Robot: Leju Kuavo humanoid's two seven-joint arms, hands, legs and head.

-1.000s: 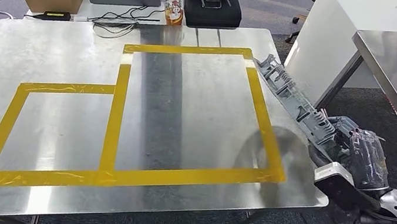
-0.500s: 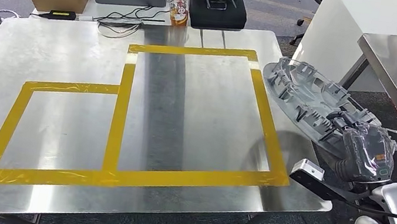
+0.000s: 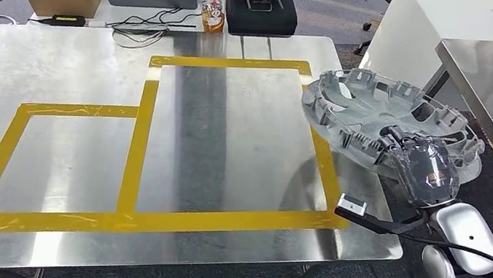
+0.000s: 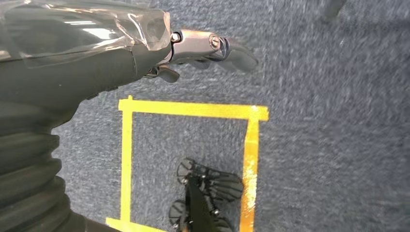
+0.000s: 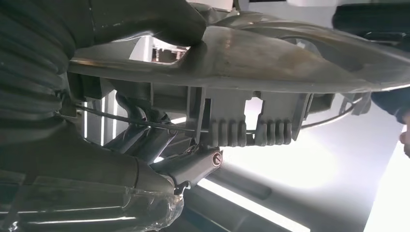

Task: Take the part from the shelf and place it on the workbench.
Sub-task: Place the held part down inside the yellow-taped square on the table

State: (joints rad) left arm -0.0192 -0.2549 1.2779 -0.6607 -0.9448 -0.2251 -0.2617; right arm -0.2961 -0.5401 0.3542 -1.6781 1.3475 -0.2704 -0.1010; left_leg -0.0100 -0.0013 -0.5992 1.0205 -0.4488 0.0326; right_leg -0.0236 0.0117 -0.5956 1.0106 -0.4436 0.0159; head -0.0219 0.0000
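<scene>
Grey plastic part [image 3: 386, 119] gripped by right hand [image 3: 425, 169], carried level over right edge of workbench [image 3: 91, 71].
Held flat, ribbed side up, probably for set-down inside yellow tape outline [image 3: 140, 153]; overhangs that outline's far right corner, not yet touching metal. Gripped at near rim: thumb on one face, fingers [image 5: 193, 166] over other, part's bulk reaching away from palm. Left hand [image 4: 145, 53] hangs over carpet, holds nothing, fingers apart.

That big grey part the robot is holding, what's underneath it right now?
Under the grey part lie the metal workbench's right edge and a corner of the yellow tape. The right hand grips it by the near rim. What lies directly beneath is covered.
</scene>
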